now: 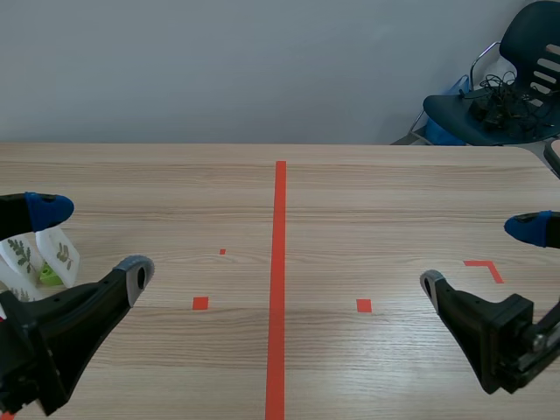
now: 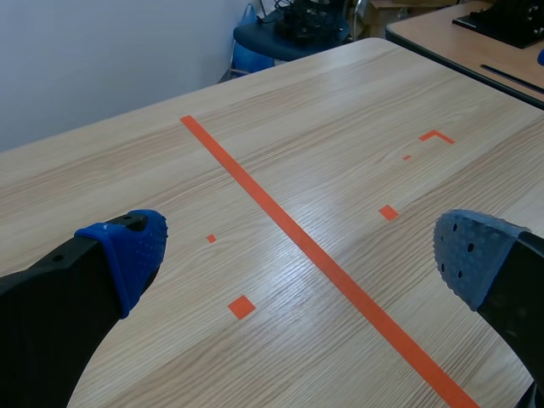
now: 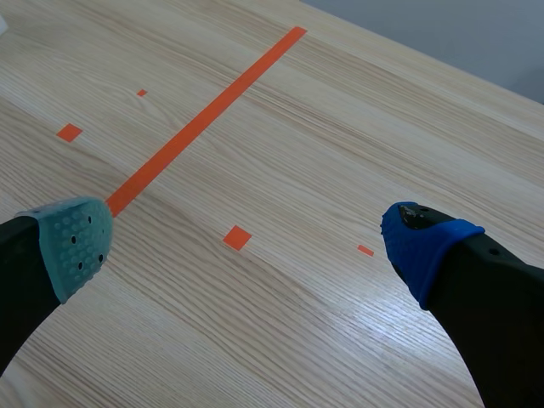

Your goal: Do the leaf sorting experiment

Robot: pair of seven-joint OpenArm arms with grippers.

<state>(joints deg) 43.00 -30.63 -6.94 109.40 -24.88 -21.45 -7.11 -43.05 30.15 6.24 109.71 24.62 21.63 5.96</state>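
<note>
two tools hang low over the table (image 1: 350, 192), and neither holds anything: the left tool (image 1: 92, 241) has its fingers spread wide apart, and so does the right tool (image 1: 479, 255). the task's things, a small cluster of white leaf pieces (image 1: 39, 258) with a bright green bit (image 1: 50, 276) among them, sit by the table's left edge, just beyond the left tool. we cannot tell exactly what the pieces are made of or how many there are.

the main risk, as we judge it, is that left edge. the cluster lies close to it, and part of it is hidden behind the left tool's nearer finger, so a sideways swing could sweep the pieces off the table. the left wrist view shows none of them, the right one only a small white bit at its edge. the left tool (image 2: 302, 255) and the right tool (image 3: 246, 242) look almost only at bare wood and tape marks, so an approach would start nearly blind.

the pieces look thin and light. a closing pinch may slide them away or catch several at once. if the right tool goes for them, it must cross the centre tape line and could meet the left arm.
</note>
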